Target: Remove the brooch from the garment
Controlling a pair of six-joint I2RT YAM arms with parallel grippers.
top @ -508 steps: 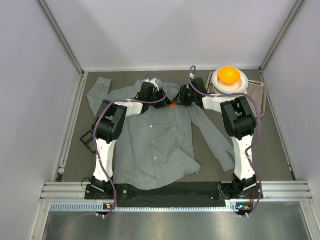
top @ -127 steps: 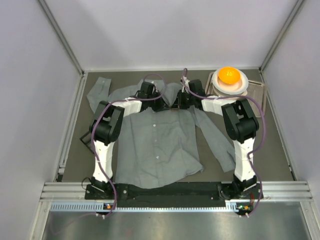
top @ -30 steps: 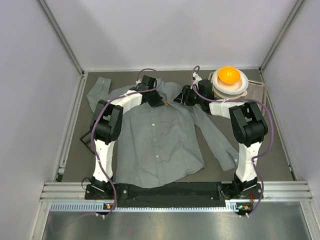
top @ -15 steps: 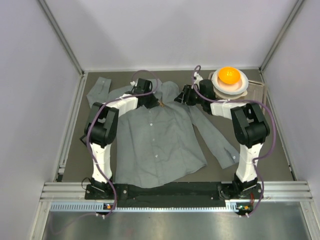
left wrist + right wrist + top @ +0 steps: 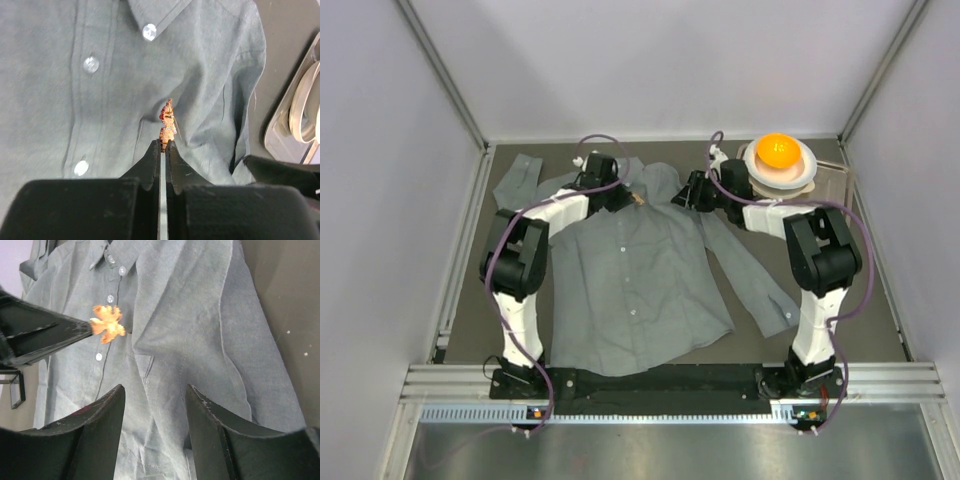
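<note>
The grey garment (image 5: 630, 285) lies flat and buttoned on the dark table, collar toward the back. My left gripper (image 5: 632, 198) hovers over the chest just below the collar, shut on the tiny orange-red brooch (image 5: 167, 119), which sticks out past the fingertips. In the right wrist view the brooch (image 5: 107, 324) shows star-like at the tip of the left fingers (image 5: 75, 330), over the button row. Whether its pin still touches the cloth I cannot tell. My right gripper (image 5: 692, 192) stands open above the garment's (image 5: 200, 340) shoulder with nothing between its jaws.
A white bowl carrying an orange ball (image 5: 778, 152) sits in a clear tray (image 5: 838, 205) at the back right, close behind the right arm. A small black frame (image 5: 15, 385) lies left of the shirt. Walls enclose the table on three sides.
My left gripper has moved left and back toward the collar, carrying the brooch with it. The right gripper has risen and moved a little aside, still open.
</note>
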